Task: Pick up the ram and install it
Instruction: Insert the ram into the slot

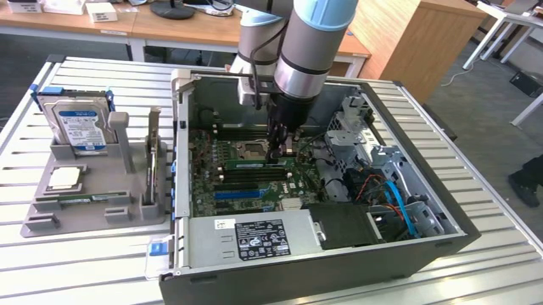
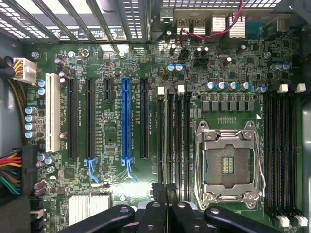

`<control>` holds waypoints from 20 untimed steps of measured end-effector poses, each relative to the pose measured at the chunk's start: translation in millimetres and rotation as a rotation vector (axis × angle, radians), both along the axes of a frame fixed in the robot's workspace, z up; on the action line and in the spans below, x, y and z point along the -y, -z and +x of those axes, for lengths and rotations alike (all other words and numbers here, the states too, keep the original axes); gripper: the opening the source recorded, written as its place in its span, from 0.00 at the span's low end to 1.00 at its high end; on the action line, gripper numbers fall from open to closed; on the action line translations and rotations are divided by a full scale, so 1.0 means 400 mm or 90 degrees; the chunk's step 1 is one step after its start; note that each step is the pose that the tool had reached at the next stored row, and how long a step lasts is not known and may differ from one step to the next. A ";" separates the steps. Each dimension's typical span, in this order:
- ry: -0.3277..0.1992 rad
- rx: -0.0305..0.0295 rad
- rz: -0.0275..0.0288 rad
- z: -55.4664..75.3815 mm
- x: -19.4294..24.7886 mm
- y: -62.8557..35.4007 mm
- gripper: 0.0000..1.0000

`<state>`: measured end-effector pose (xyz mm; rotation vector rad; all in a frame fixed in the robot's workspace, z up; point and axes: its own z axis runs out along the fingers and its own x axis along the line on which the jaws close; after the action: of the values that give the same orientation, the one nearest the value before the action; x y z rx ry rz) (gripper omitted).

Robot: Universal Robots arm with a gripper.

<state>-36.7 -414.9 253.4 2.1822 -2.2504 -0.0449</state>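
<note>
My gripper [image 1: 280, 154] is down inside the open case [image 1: 441, 244], jaws closed on the ram [image 1: 253, 164]. The grip is thin, on its upper edge near one end. The stick stands on edge along the memory slots [image 2: 181, 141] in the middle of the motherboard [image 2: 112, 126], just beside the empty CPU socket [image 2: 228, 167]. From the wrist I see the ram [image 2: 165, 141] edge-on, as a pale line running straight out from between my fingers [image 2: 158, 194].

I judge the main risk to be an uneven seat. Since I hold it off-centre, a downward push could drive one end in and leave the other riding high. If the notch misses the slot's key, more force would only bend the board. The white latch [image 2: 161, 90] at the slot's end could also block it if it isn't swung back (I can't tell).

The ram is a long, narrow green strip with dark chips along its face, upright and level as far as I can tell.
</note>
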 end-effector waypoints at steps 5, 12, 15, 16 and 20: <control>0.000 -0.0001 0.0000 0.000 0.000 0.009 0.12; -0.002 -0.0001 0.0000 0.000 0.000 0.010 0.12; -0.005 -0.0001 -0.0007 0.000 0.000 0.010 0.12; -0.006 -0.0001 -0.0010 0.000 0.000 0.010 0.12; -0.007 -0.0001 -0.0021 0.000 0.000 0.011 0.12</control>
<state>-36.7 -415.0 249.0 2.1930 -2.2364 -0.0412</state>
